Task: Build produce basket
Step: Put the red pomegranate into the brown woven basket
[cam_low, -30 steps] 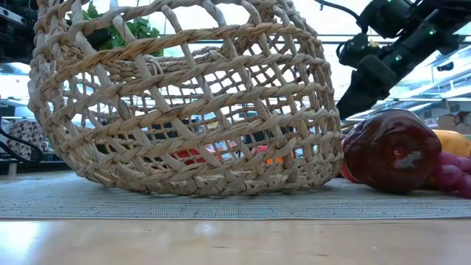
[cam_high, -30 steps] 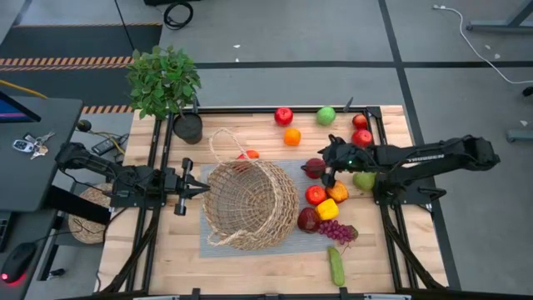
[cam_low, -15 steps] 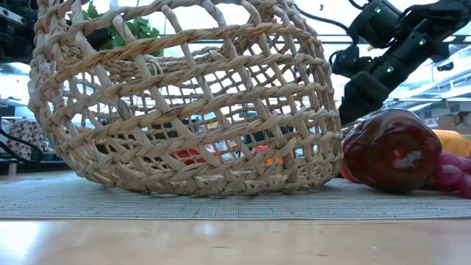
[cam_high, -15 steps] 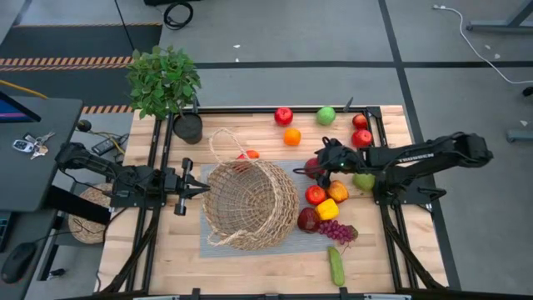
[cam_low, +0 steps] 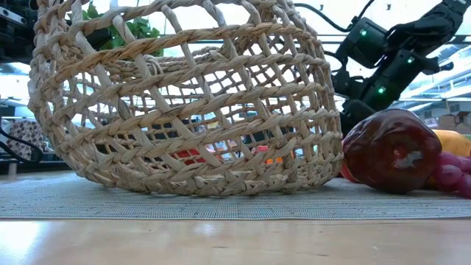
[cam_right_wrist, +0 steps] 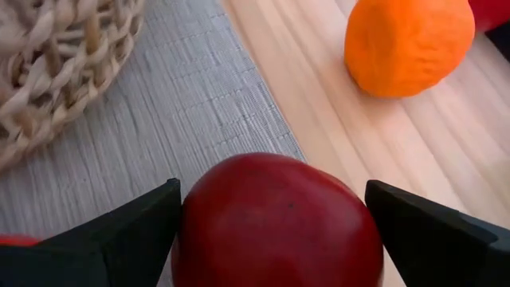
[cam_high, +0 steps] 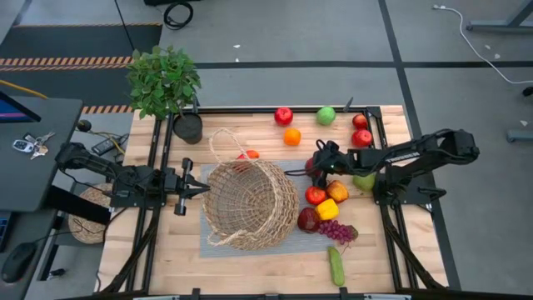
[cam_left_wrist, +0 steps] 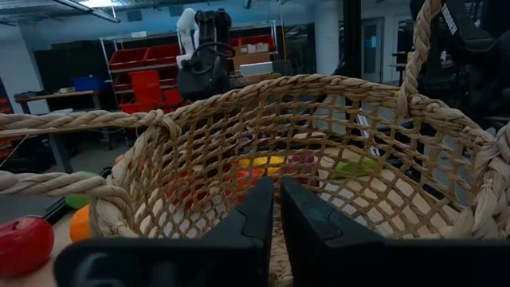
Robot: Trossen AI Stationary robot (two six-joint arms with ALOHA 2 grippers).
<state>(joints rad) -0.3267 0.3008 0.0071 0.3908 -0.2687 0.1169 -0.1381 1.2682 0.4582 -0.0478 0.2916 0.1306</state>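
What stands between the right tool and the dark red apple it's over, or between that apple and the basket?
Nothing visible. The right tool is open, its fingers on either side of the dark red apple. From there to the basket only bare grey mat shows; the orange lies off to the other side.

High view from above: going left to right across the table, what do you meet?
Left arm's dark fingers → large round tan wicker basket → right arm's dark fingers around a dark red apple → green pear.
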